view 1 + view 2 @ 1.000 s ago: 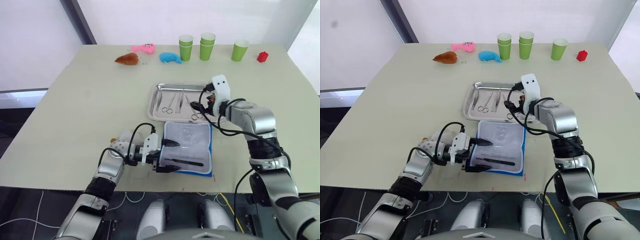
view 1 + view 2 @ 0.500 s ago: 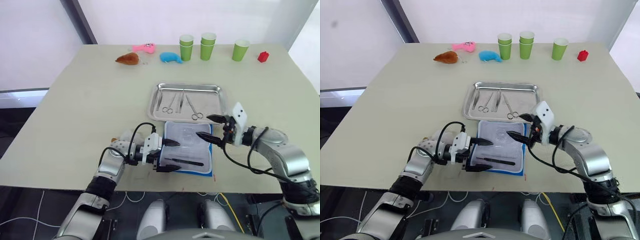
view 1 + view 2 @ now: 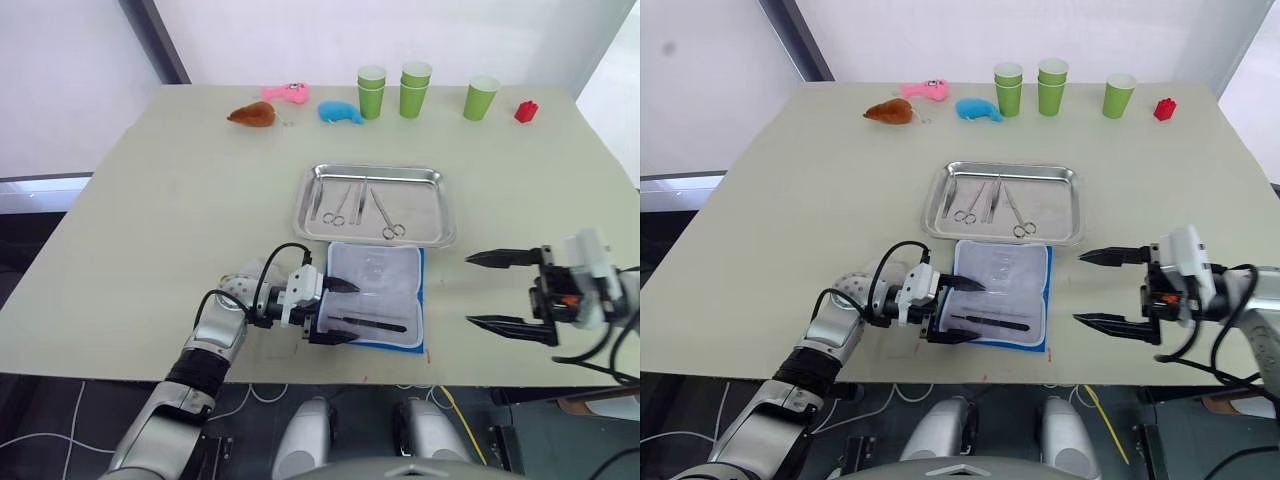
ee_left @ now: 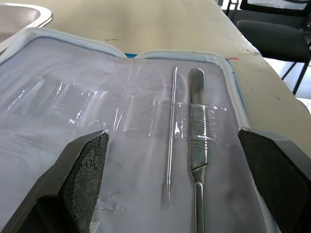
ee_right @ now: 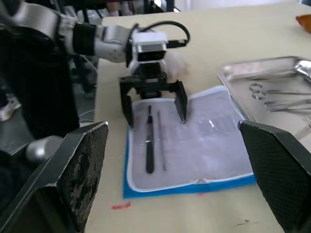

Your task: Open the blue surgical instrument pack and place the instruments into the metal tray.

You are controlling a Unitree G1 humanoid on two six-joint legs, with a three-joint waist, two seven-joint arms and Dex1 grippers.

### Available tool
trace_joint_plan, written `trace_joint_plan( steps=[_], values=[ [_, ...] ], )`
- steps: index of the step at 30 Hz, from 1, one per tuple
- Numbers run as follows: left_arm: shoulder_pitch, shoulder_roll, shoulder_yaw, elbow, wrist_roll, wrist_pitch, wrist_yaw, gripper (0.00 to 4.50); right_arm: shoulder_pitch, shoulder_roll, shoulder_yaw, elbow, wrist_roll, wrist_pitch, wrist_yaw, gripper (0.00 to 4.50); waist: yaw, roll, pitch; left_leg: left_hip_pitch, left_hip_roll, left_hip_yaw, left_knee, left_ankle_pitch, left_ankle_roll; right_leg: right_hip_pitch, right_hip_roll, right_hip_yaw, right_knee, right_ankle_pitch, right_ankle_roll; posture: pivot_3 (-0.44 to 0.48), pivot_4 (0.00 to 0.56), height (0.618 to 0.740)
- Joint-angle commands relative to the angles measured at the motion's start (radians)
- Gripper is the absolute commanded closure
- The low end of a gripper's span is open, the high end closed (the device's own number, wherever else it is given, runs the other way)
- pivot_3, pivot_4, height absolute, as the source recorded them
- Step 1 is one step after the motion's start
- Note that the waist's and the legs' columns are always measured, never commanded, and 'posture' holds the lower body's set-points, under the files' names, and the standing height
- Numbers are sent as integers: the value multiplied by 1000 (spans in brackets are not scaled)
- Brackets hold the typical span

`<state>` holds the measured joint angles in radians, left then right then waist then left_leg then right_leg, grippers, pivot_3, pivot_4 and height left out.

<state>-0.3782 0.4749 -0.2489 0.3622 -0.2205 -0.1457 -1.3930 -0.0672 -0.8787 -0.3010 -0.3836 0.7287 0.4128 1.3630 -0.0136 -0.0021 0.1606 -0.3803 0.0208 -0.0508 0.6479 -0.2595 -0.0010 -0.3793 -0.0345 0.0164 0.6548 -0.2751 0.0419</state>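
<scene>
The blue surgical instrument pack (image 3: 377,298) lies open near the table's (image 3: 170,210) front edge, pale lining up. My left gripper (image 3: 335,311) sits at the pack's left end, fingers (image 4: 85,167) spread wide and gripping nothing, with two instruments still lying on the lining between them: a slim probe (image 4: 171,141) beside a flat-handled tool (image 4: 196,145). The metal tray (image 3: 375,205) rests just behind the pack and holds several instruments (image 3: 352,202). My right gripper (image 3: 500,291) hovers off the pack's right side, apart from it, fingers wide apart and empty.
</scene>
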Motion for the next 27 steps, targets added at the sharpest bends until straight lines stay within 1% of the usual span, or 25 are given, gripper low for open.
trace_joint_plan(
  steps=[1, 7, 12, 15, 18, 24, 27],
  values=[
    [34, 30, -29, 104, 59, 28, 1, 0, -26, -46, -61, 13, 72, 28, 42, 30, 0, 0, 0, 0, 0, 0, 0, 0, 0, 0, 0, 0, 0, 0, 0, 0, 150, 740],
    [25, 40, -41, 121, 67, 10, -30, 0, -34, -131, -109, 56, 101, 49, 115, 30, 0, -1, 3, 0, 1, 0, -1, 0, 0, 0, 0, 0, -1, 0, 0, 0, 150, 740],
    [8, 44, -38, 139, 67, 2, -43, 0, -65, -137, -92, 58, 109, 55, 107, 30, 1, -2, 3, 0, 0, 0, -3, 0, 0, 0, 0, 0, -2, 1, 1, 0, 150, 740],
    [2, 43, -40, 140, 65, 5, -47, 0, -69, -97, -41, 33, 51, 20, 44, 30, 0, -2, 3, 0, 1, 0, -3, 0, 0, 0, 0, 0, -2, 1, 1, 0, 150, 740],
    [-1, 41, -39, 137, 63, 10, -50, 0, -61, -64, 25, -3, -11, 33, -54, 30, 1, -1, 3, 0, 1, 0, -3, 0, 0, 0, 0, 0, -2, 1, 1, 0, 150, 740],
    [-1, 44, -41, 130, 63, 17, -54, 0, -90, 26, 205, -47, -158, 9, -200, 30, 1, -1, 3, 0, 0, 0, -3, 0, 0, 0, 0, 0, -2, 1, 2, 0, 150, 740],
    [-1, 45, -41, 127, 62, 20, -53, 0, -130, 91, 326, -9, -264, -31, -254, 30, 0, -1, 3, 0, 0, 0, -3, 0, 0, -1, 0, 0, -2, 1, 2, 0, 150, 740]
  ],
)
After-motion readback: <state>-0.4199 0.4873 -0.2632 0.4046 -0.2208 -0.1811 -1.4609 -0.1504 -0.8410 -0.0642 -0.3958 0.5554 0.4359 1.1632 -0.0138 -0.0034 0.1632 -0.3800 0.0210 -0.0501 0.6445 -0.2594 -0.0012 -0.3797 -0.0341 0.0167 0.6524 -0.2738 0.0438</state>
